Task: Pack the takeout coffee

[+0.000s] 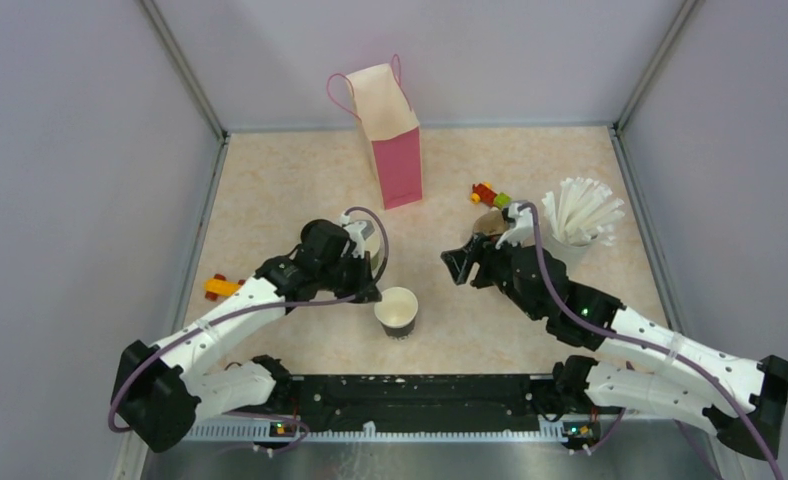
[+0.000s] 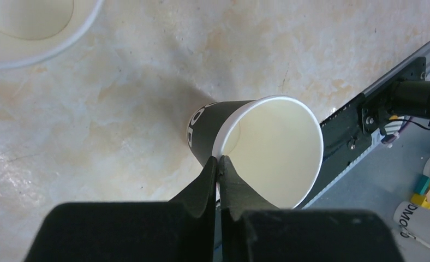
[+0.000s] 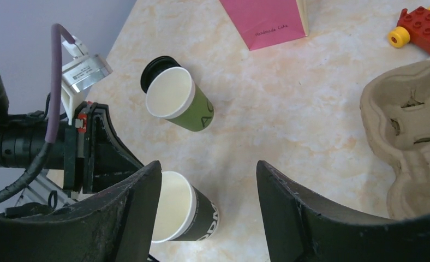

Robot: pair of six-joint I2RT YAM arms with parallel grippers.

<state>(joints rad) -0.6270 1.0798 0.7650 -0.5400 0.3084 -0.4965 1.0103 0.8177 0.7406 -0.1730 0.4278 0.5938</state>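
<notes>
A black paper cup (image 1: pixel 398 312) with white lettering stands open and lidless near the table's front middle, pale inside. My left gripper (image 2: pixel 219 161) is shut on its rim (image 2: pixel 267 147), one finger inside and one outside; from above this gripper (image 1: pixel 377 290) sits just left of the cup. A second open cup (image 3: pixel 179 99), olive-green sided, stands further back beside a round black lid (image 3: pixel 153 67). My right gripper (image 3: pixel 207 164) hangs open above the table right of the black cup (image 3: pixel 186 214), holding nothing, and shows at centre right (image 1: pixel 458 266) from above.
A brown pulp cup carrier (image 3: pixel 406 131) lies right of my right gripper. A pink paper bag (image 1: pixel 395 140) stands at the back middle. A cup of white straws (image 1: pixel 580 215) and toy bricks (image 1: pixel 486 193) sit back right. A small orange toy (image 1: pixel 220 287) lies at the left.
</notes>
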